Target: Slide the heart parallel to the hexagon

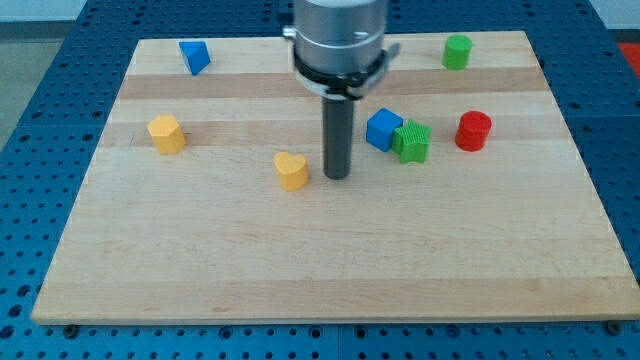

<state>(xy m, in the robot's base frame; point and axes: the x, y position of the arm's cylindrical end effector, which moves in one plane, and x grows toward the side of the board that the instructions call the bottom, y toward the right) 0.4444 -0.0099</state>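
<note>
Sitting near the middle of the wooden board [330, 260], the yellow heart [292, 171] lies just to the view's left of our tip [337, 177], close beside it, though we cannot tell whether they touch. Well off to the view's left rests the yellow hexagon [167, 134], a little nearer the view's top than the heart. No containers show; every block lies directly on the board. To the view's right of our tip, the blue cube [383, 129] and the green star [411, 142] sit touching, with the red cylinder [473, 131] just beyond them. Along the top edge we see the blue triangle [195, 56] at left and the green cylinder [457, 51] at right. Our rod hangs upright from its grey collar [339, 45]; we carry no jaws, only the bare tip on the board.
</note>
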